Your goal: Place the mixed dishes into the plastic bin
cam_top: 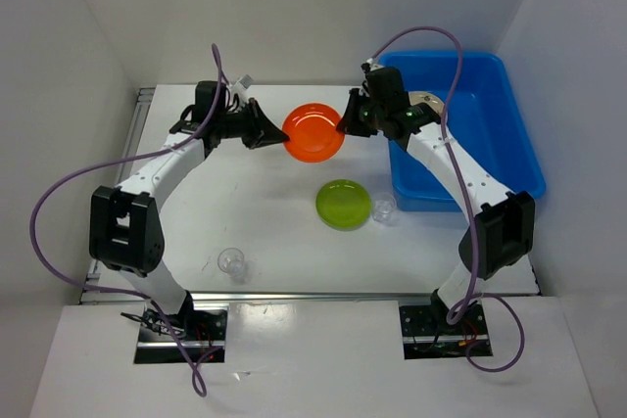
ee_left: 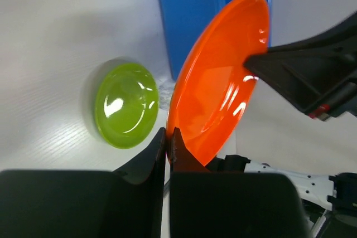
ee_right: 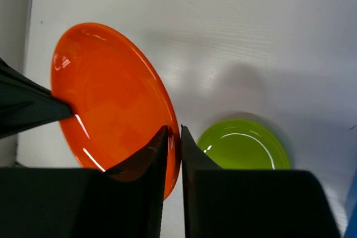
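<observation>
The orange plate (cam_top: 313,132) hangs above the table's far middle, held at both rims. My left gripper (cam_top: 279,134) is shut on its left rim, and my right gripper (cam_top: 343,127) is shut on its right rim. In the left wrist view my left gripper (ee_left: 168,133) pinches the tilted orange plate (ee_left: 223,76). In the right wrist view my right gripper (ee_right: 174,132) pinches the orange plate (ee_right: 106,93). The lime green plate (cam_top: 343,205) lies on the table. The blue bin (cam_top: 490,134) stands at the right, with a beige plate (cam_top: 426,100) partly hidden inside.
One clear cup (cam_top: 384,209) stands right of the lime plate, close to the bin's near wall. Another clear cup (cam_top: 232,262) stands near the front left. White walls enclose the table on three sides. The black plates are under my arms' bases.
</observation>
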